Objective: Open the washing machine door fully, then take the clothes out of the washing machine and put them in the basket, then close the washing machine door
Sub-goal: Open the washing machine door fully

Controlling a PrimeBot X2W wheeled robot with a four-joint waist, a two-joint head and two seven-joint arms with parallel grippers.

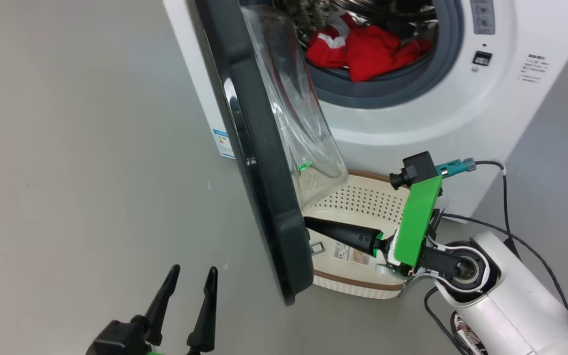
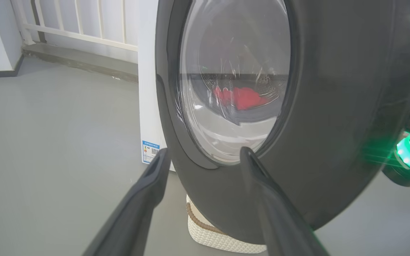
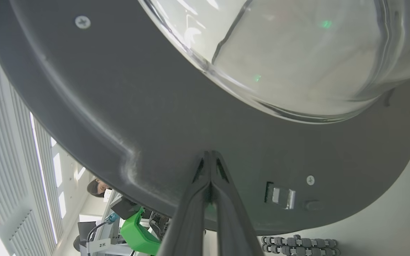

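Note:
The washing machine door (image 1: pixel 259 162) stands partly open, edge-on in the head view, its glass bowl (image 1: pixel 294 113) bulging toward the white washing machine (image 1: pixel 412 118). Red clothes (image 1: pixel 363 47) with white trim lie in the drum mouth. My right gripper (image 1: pixel 308 223) is shut, its tips pressed against the door's inner black rim (image 3: pixel 176 117) near the latch (image 3: pixel 279 195). The cream basket (image 1: pixel 363 202) sits on the floor below the door and that arm. My left gripper (image 1: pixel 193 276) is open at the lower left, facing the door's outer face (image 2: pixel 333 106) without touching it.
Grey floor (image 1: pixel 77 148) spreads to the left of the machine. A blue label (image 1: pixel 222 144) is low on the machine's side. Black cables (image 1: pixel 506 197) trail from my right wrist. A white railing (image 2: pixel 84 21) runs along the far wall. A person (image 3: pixel 96 186) is behind the door's edge.

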